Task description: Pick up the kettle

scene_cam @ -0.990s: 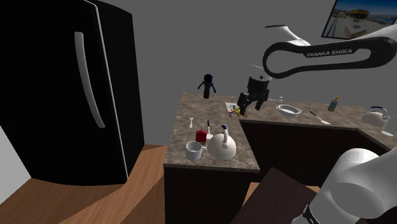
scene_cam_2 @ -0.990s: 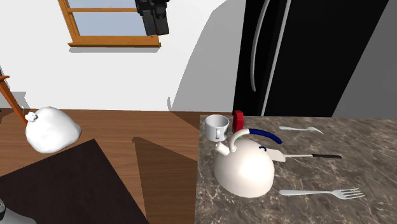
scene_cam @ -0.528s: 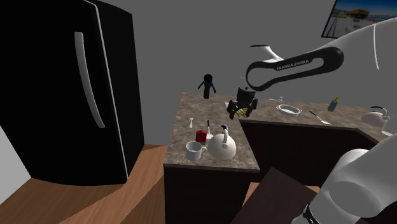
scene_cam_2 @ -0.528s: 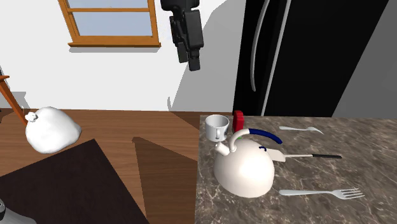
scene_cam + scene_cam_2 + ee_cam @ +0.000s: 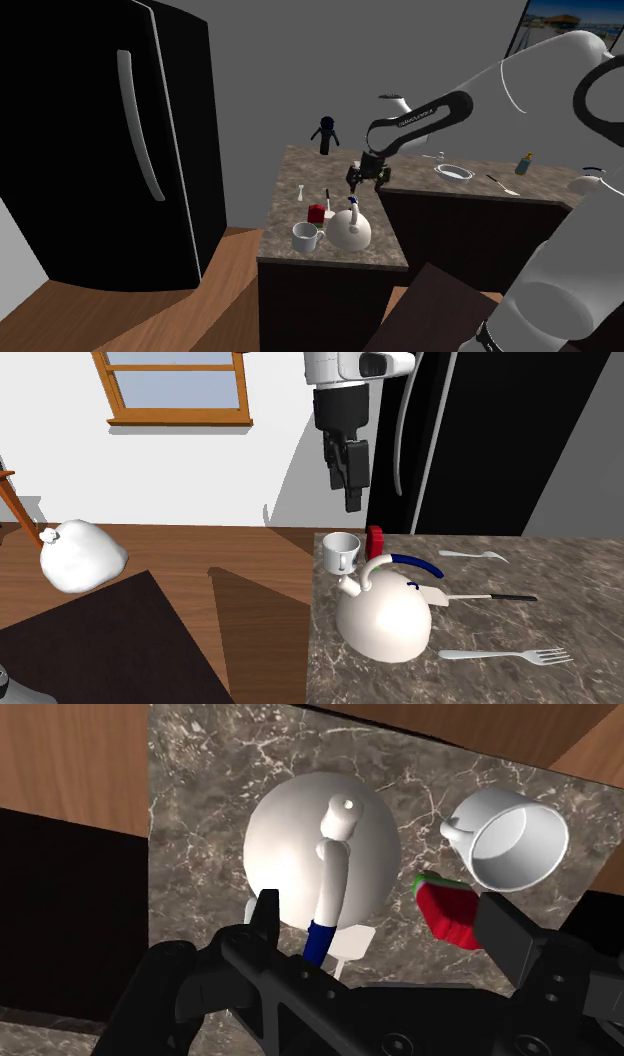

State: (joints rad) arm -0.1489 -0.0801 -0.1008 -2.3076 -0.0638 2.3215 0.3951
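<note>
A dark marbled surface point(image 5: 570, 607) carries a white domed kettle point(image 5: 385, 620), a white mug point(image 5: 341, 553) near its spout, a small red thing point(image 5: 376, 539), and a spoon point(image 5: 478, 556), spatula point(image 5: 492, 596) and fork point(image 5: 505, 653).

White kettle point(image 5: 290, 829) with a blue-ended handle point(image 5: 331, 869), white mug point(image 5: 520, 844), brown veined counter point(image 5: 200, 794), black gripper point(image 5: 383, 909).

Home kitchen: tall black fridge point(image 5: 130, 140), stone-topped table point(image 5: 580, 612) w/ kettle point(image 5: 385, 617), mug point(image 5: 340, 552), fork point(image 5: 505, 653) & spoon point(image 5: 475, 556), wood floor point(image 5: 180, 552), wood-framed window point(image 5: 175, 387) in white wall point(image 5: 200, 472).
</note>
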